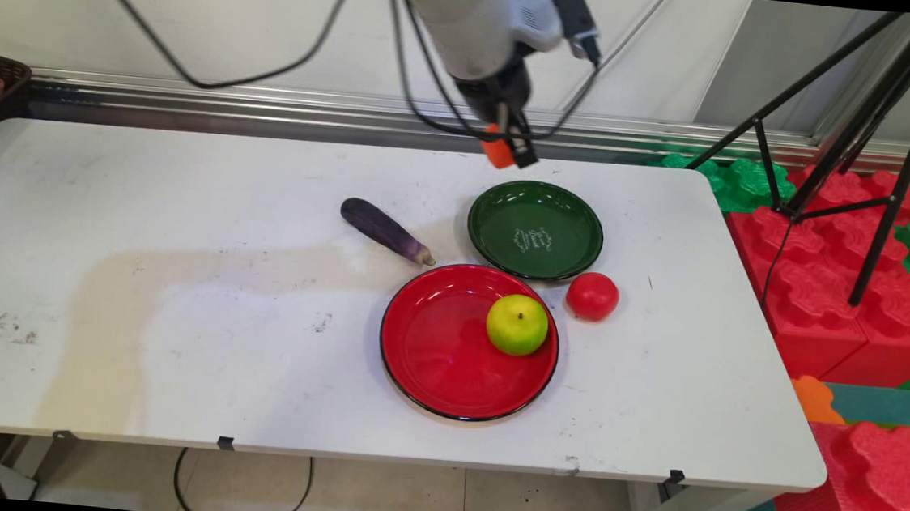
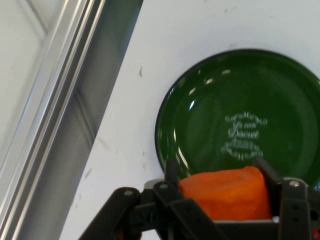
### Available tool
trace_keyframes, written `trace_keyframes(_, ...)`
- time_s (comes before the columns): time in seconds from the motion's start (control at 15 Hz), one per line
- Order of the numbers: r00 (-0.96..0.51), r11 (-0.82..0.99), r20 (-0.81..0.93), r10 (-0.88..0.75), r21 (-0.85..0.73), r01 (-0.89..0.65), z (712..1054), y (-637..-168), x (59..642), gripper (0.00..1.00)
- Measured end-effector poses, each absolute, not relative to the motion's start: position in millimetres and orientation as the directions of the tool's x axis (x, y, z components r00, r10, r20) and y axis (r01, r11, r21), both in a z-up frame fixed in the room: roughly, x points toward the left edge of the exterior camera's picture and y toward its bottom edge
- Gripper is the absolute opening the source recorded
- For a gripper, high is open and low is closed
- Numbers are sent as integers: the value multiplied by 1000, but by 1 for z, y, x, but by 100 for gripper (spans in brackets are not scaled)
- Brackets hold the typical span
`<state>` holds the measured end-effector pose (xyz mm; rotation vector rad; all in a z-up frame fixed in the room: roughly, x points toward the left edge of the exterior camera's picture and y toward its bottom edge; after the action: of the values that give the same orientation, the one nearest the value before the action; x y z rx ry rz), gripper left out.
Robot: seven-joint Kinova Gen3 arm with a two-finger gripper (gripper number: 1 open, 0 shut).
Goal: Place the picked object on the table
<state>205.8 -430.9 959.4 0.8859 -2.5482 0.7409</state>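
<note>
My gripper (image 1: 510, 151) hangs in the air above the table's far side, shut on an orange piece of toy food (image 1: 498, 152). In the hand view the orange piece (image 2: 223, 193) sits clamped between the two black fingers (image 2: 172, 172). Just below and ahead of it lies an empty green plate (image 1: 536, 229), seen from above in the hand view as a green plate (image 2: 240, 120) with white lettering in its middle.
A red plate (image 1: 447, 360) holds a green apple (image 1: 517, 324) at its right side. A red tomato (image 1: 592, 295) rests on the table right of it. A purple eggplant (image 1: 385, 230) lies left of the green plate. A tripod (image 1: 880, 118) stands at right.
</note>
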Motion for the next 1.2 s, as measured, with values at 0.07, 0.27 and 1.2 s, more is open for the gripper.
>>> trace_keyframes(0.07, -745, 665, 471, -472, -365, -652, 965, -419, 218, 0)
trace_keyframes(0.27, -733, 649, 477, -486, -365, -667, 975, -387, 248, 0)
trace_keyframes(1.2, -666, 599, 400, -629, -297, -744, 946, -282, 331, 0)
